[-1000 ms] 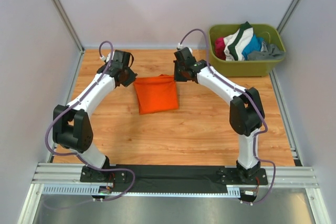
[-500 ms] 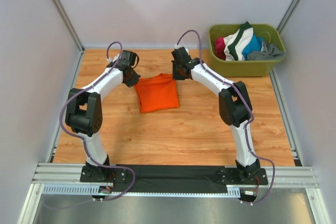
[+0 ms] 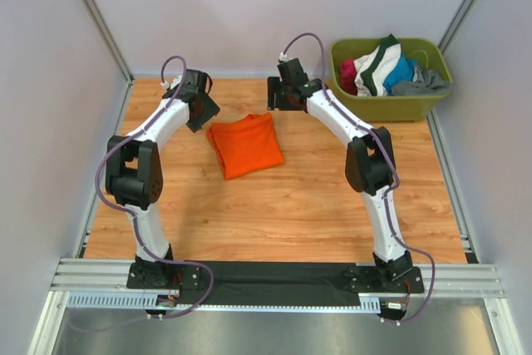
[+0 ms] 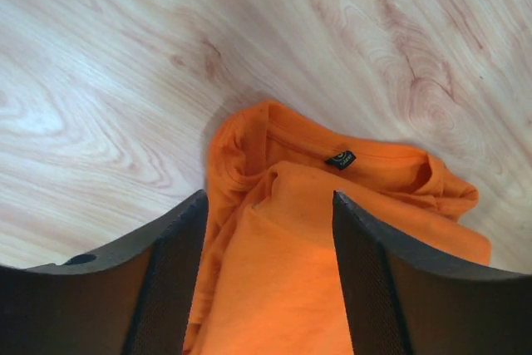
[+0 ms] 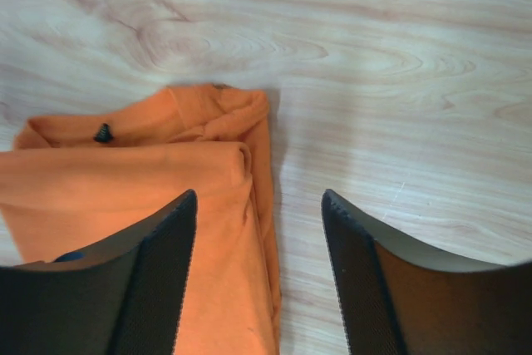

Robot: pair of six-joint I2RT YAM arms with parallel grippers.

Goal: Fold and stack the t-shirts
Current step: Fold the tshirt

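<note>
An orange t-shirt (image 3: 245,145) lies folded in a rough rectangle on the wooden table (image 3: 291,205), toward the far middle. My left gripper (image 3: 202,110) hovers just off the shirt's far left corner, and my right gripper (image 3: 279,97) hovers off its far right corner. In the left wrist view the left gripper (image 4: 268,205) is open above the t-shirt (image 4: 274,288), whose black neck label (image 4: 340,159) shows. In the right wrist view the right gripper (image 5: 258,201) is open over the t-shirt's (image 5: 125,180) right edge. Neither gripper holds cloth.
An olive-green tub (image 3: 391,104) stands at the far right corner of the table, with several bunched clothes (image 3: 384,66) in it. Grey walls close the table on the left, the far side and the right. The arms' bases sit on a rail (image 3: 274,276) at the near edge.
Both grippers have gone from shut to open and let go of the orange shirt's far corners. They have drawn back toward the far edge. The shirt now lies flat.
</note>
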